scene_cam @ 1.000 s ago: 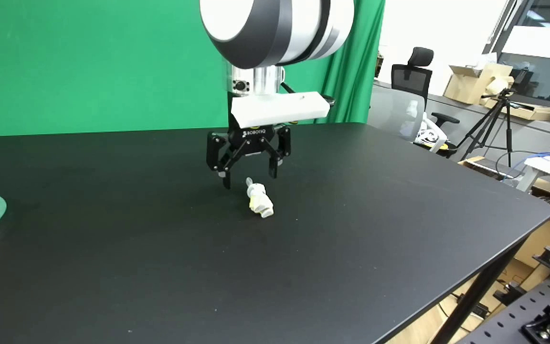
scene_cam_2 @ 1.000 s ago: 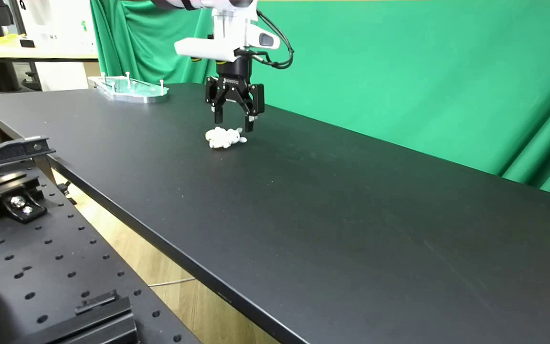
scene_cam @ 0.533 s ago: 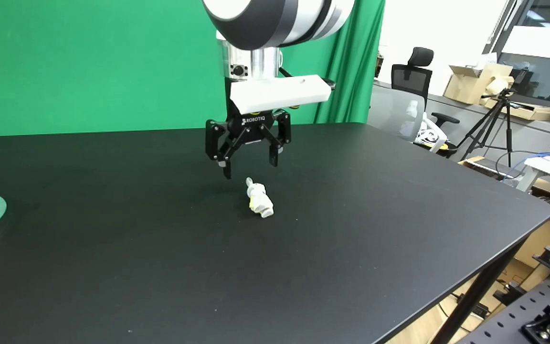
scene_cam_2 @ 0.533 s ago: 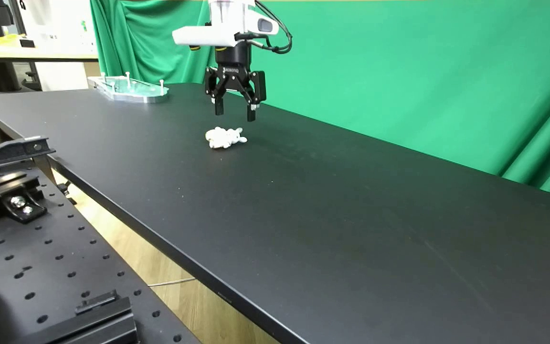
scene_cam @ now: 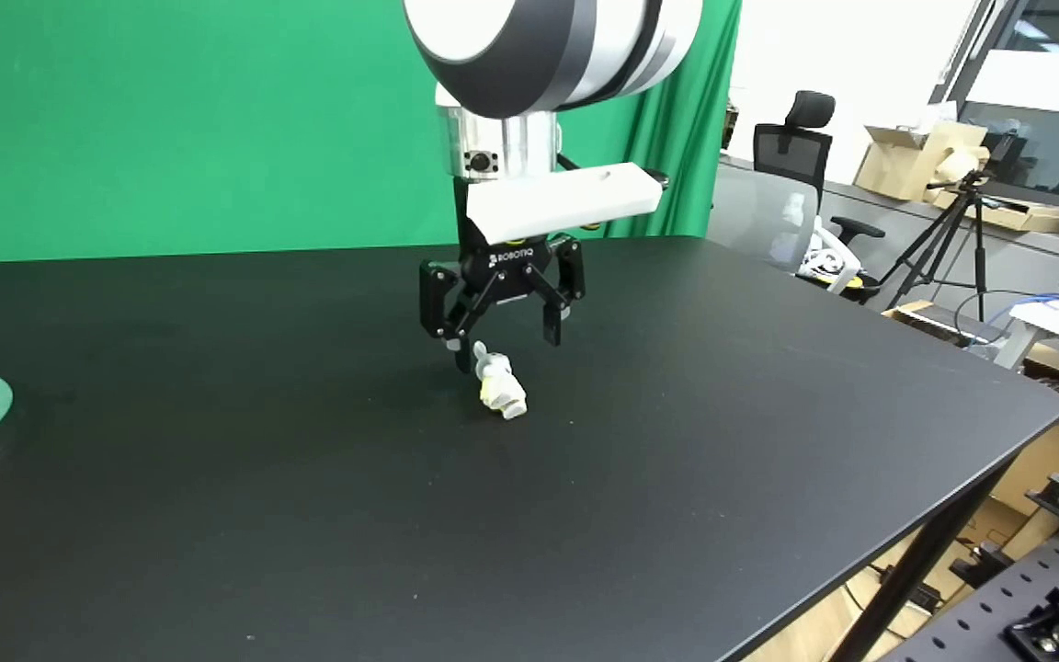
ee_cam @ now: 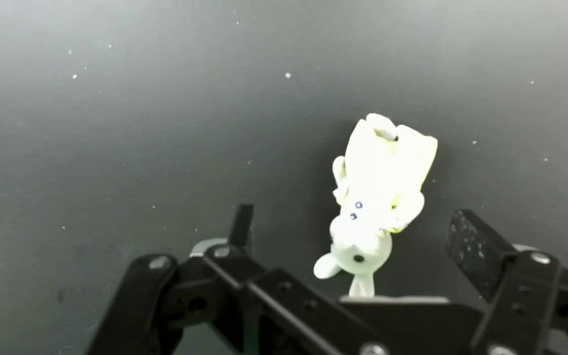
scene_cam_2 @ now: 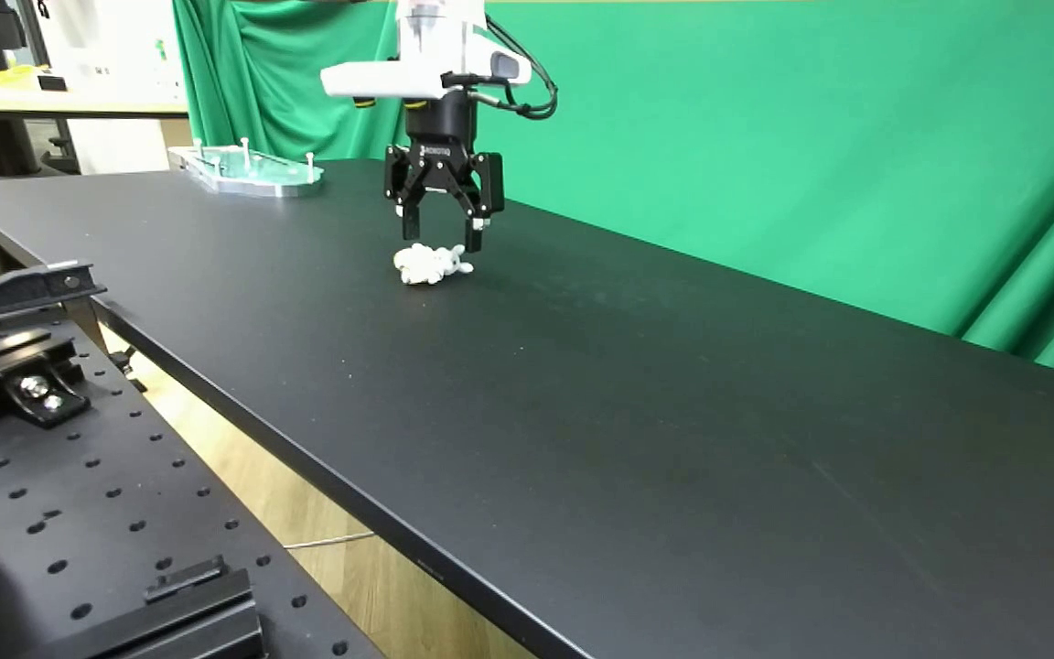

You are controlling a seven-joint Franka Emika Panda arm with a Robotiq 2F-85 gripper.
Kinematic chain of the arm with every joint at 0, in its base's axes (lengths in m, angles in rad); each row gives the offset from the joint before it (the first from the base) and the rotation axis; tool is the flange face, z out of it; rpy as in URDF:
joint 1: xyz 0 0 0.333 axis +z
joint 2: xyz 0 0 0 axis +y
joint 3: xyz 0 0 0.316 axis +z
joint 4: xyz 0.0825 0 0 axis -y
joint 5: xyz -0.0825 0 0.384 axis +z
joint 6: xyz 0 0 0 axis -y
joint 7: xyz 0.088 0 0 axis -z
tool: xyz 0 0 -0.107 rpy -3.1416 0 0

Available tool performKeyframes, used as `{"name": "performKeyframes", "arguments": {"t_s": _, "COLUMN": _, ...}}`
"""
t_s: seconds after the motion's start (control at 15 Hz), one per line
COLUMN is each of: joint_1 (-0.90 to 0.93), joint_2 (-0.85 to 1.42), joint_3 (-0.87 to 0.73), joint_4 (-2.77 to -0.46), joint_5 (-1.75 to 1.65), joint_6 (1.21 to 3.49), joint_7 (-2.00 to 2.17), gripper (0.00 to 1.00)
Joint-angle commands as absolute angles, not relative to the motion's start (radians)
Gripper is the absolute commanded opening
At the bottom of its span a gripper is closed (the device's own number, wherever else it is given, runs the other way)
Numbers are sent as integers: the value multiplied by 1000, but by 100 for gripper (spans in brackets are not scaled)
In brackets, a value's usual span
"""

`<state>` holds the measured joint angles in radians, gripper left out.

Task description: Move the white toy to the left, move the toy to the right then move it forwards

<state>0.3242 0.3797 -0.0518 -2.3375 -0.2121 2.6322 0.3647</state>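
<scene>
Two black, flat-faced fingers (ee_cam: 476,249) of the jointed black end effector (scene_cam_2: 442,240) stand wide apart, aimed downward. In the wrist view, the head of the smooth, white, yellow-trimmed, rabbit-shaped toy (ee_cam: 385,172) shows between them, with the matte black, pale-specked worktop (ee_cam: 141,123) visible on either side. In both exterior views one finger appears just beside the toy's ears; whether it touches cannot be told there.

The toy lies flat, chest up, with rounded limbs, a dark round eye and two small dots on its overlit front.

Broad worktop stretches to both sides of it. In an exterior view, a clear, pale green plate (scene_cam_2: 257,189) with upright posts rests well apart from the toy, and a dark, perforated metal board (scene_cam_2: 184,522) runs alongside the worktop's near edge. Hanging green cloth (scene_cam_2: 765,146) rises behind the far edge.
</scene>
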Motion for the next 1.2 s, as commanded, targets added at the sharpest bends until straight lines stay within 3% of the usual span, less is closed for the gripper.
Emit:
{"name": "performKeyframes", "arguments": {"t_s": 0.0, "joint_1": 310, "joint_2": 390, "joint_3": -37, "joint_4": -2337, "joint_5": -208, "joint_6": 2608, "joint_7": 385, "gripper": 78}}
{"name": "performKeyframes", "arguments": {"t_s": 0.2, "joint_1": 304, "joint_2": 420, "joint_3": -23, "joint_4": -2321, "joint_5": -193, "joint_6": 2582, "joint_7": 366, "gripper": 64}}
{"name": "performKeyframes", "arguments": {"t_s": 0.73, "joint_1": 290, "joint_2": 427, "joint_3": -12, "joint_4": -2306, "joint_5": -167, "joint_6": 2553, "joint_7": 339, "gripper": 9}}
{"name": "performKeyframes", "arguments": {"t_s": 0.8, "joint_1": 284, "joint_2": 424, "joint_3": -14, "joint_4": -2302, "joint_5": -165, "joint_6": 2549, "joint_7": 337, "gripper": 5}}
{"name": "performKeyframes", "arguments": {"t_s": 1.13, "joint_1": 242, "joint_2": 430, "joint_3": -44, "joint_4": -2247, "joint_5": -192, "joint_6": 2516, "joint_7": 294, "gripper": 7}}
